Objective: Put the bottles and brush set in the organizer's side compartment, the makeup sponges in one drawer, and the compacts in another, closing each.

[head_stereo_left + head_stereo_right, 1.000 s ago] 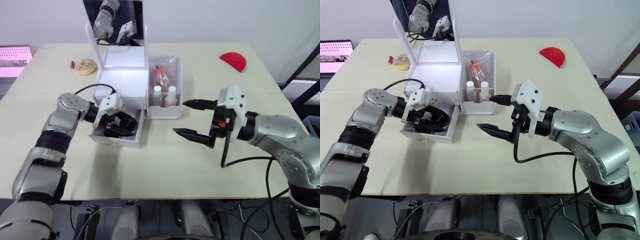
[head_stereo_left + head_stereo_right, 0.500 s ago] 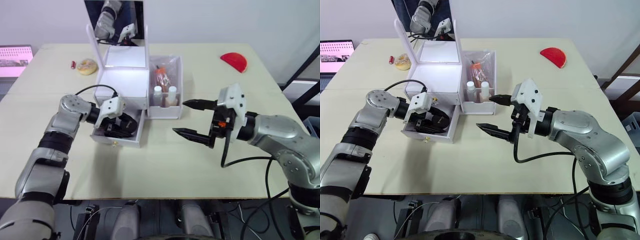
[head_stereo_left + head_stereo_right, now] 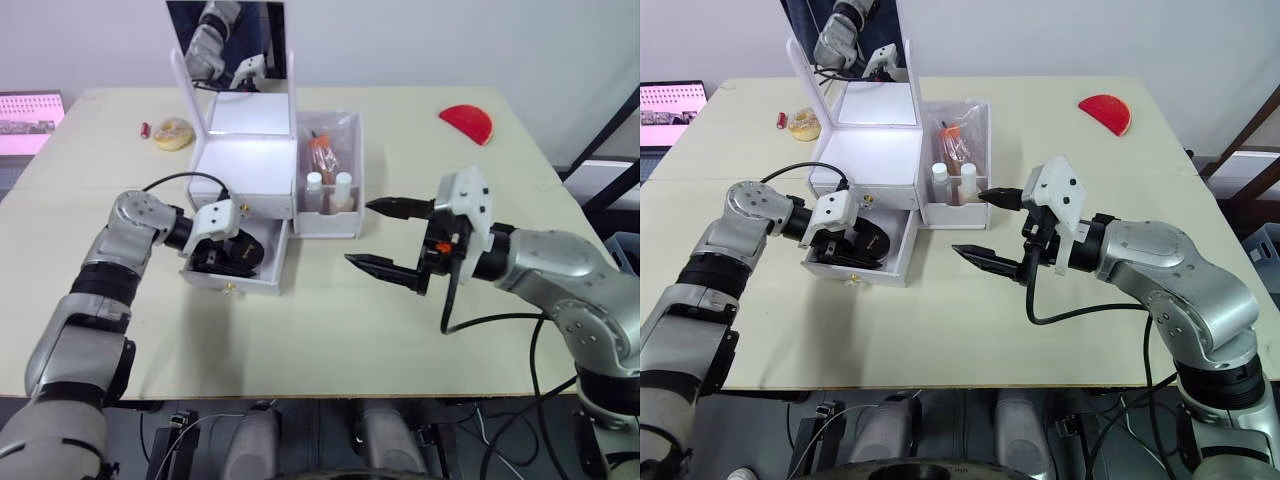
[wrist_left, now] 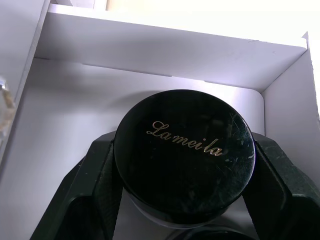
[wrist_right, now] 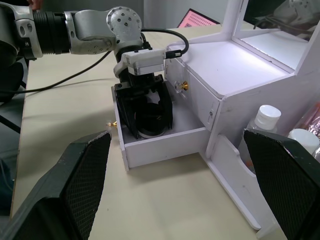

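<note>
inside the open lower drawer (image 3: 858, 262) of the white organizer (image 3: 870, 160), the left gripper (image 5: 145, 112) reaches down with its two black fingers (image 4: 92, 185) clamped on either side of a round black compact (image 4: 184, 152), whose lid carries gold script lettering. the compact sits low in the drawer, close to the floor of it, and the rim of a second dark compact (image 4: 210, 235) peeks in just beside it at the edge of the left wrist view. the drawer is pulled out toward the robot, its small gold knob (image 3: 851, 280) facing forward, while the drawer above it is shut with its own gold knob (image 5: 183, 86) showing. on the organizer's right side, the side compartment (image 3: 958, 205) holds two white-capped bottles (image 3: 955, 178) standing upright at the front and a clear packet with the brush set (image 3: 952, 138) behind them. the right gripper (image 3: 987, 228) hovers over the table (image 3: 940, 330) just to the right of the side compartment, fingers spread wide and holding nothing. at the far left of the table lie a pale round sponge (image 3: 804, 124) and a small red item (image 3: 781, 120) touching or nearly so, and a red half-round object (image 3: 1106, 113) rests well apart near the far right corner. a mirror (image 3: 845, 40) stands upright at the organizer's back.
</note>
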Available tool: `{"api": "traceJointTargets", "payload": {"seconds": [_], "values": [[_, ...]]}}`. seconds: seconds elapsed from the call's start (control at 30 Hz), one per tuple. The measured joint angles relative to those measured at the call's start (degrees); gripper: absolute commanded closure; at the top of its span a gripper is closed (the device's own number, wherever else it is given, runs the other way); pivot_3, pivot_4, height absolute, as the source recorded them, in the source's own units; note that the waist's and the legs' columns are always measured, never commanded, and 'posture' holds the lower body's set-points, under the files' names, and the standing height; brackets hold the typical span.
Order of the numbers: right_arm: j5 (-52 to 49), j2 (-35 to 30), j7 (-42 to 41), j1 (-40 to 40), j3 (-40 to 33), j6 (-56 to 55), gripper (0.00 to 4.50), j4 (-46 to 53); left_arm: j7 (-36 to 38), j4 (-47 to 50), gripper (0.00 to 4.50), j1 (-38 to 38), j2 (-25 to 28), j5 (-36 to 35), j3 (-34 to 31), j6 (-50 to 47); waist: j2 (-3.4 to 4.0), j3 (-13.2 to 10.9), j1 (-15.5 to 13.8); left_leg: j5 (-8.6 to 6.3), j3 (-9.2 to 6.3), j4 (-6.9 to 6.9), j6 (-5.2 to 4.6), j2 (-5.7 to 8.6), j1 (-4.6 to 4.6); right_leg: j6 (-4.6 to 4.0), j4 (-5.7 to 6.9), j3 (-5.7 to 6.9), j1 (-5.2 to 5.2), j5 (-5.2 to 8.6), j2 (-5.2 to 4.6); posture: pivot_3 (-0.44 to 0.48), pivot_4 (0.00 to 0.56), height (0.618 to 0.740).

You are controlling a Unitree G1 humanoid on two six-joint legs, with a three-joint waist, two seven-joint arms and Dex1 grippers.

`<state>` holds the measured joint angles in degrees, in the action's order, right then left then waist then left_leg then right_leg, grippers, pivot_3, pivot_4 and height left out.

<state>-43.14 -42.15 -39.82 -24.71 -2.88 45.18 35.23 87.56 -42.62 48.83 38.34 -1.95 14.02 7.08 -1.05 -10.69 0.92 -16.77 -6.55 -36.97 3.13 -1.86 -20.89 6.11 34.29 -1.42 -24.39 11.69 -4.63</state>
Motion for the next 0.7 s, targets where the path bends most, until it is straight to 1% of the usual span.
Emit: {"api": "traceJointTargets", "payload": {"seconds": [0.1,0.23,0.43,0.5,0.53,0.57,0.7], "values": [[0.0,0.0,0.0,0.0,0.0,0.0,0.0,0.0,1.2,0.7,1.81,0.0,-0.1,-0.9,-0.4,-2.6,0.0,0.0,0.0,0.0,0.0,0.0,0.0,0.0,-0.02,0.0,-0.01,0.0,0.0,0.0,0.0,0.0,0.15,0.739],[0.0,0.0,0.0,0.0,0.0,-0.1,0.0,0.0,3.7,6.2,1.81,0.0,-0.9,-5.2,-2.0,-10.6,0.0,0.0,-0.1,0.0,-0.01,-0.01,0.0,0.0,-0.06,0.02,-0.03,0.0,0.0,0.01,-0.01,0.0,0.15,0.739],[0.1,0.0,0.0,0.0,0.0,-0.1,0.0,0.0,4.2,9.1,1.81,-0.1,-0.7,-6.3,-2.1,-14.1,0.0,0.0,0.0,0.0,-0.01,-0.01,0.0,0.0,-0.04,0.02,-0.01,0.0,0.0,0.01,0.0,0.0,0.15,0.739],[0.2,0.1,0.0,0.0,0.0,-0.1,0.0,0.0,4.3,9.2,0.78,-0.1,-0.6,-6.3,-2.1,-14.2,0.0,0.0,0.0,0.0,-0.01,-0.01,0.0,0.0,-0.03,0.02,-0.01,0.0,0.0,0.01,0.0,0.0,0.15,0.739],[0.2,0.1,0.0,0.0,0.0,-0.1,0.0,0.0,4.4,9.2,0.53,-0.2,-0.6,-6.3,-2.1,-14.3,0.0,0.0,0.0,0.0,-0.01,-0.01,0.0,0.0,-0.03,0.02,-0.01,0.0,0.0,0.01,0.0,0.0,0.15,0.739],[0.2,0.1,0.0,0.0,0.0,-0.1,0.0,0.0,4.6,9.4,0.07,-0.3,-0.5,-6.2,-2.0,-14.4,0.0,0.0,0.0,0.0,-0.01,-0.01,0.0,0.0,-0.03,0.02,-0.01,0.0,0.0,0.01,0.0,0.0,0.15,0.739],[0.3,0.1,0.0,0.0,0.1,-0.6,0.0,0.0,4.4,9.6,0.07,-0.8,-0.2,-6.1,-1.9,-14.2,0.0,0.0,-0.2,0.0,-0.03,-0.03,0.0,0.0,-0.04,0.01,0.0,0.01,0.0,0.01,0.0,0.0,0.15,0.739]]}}
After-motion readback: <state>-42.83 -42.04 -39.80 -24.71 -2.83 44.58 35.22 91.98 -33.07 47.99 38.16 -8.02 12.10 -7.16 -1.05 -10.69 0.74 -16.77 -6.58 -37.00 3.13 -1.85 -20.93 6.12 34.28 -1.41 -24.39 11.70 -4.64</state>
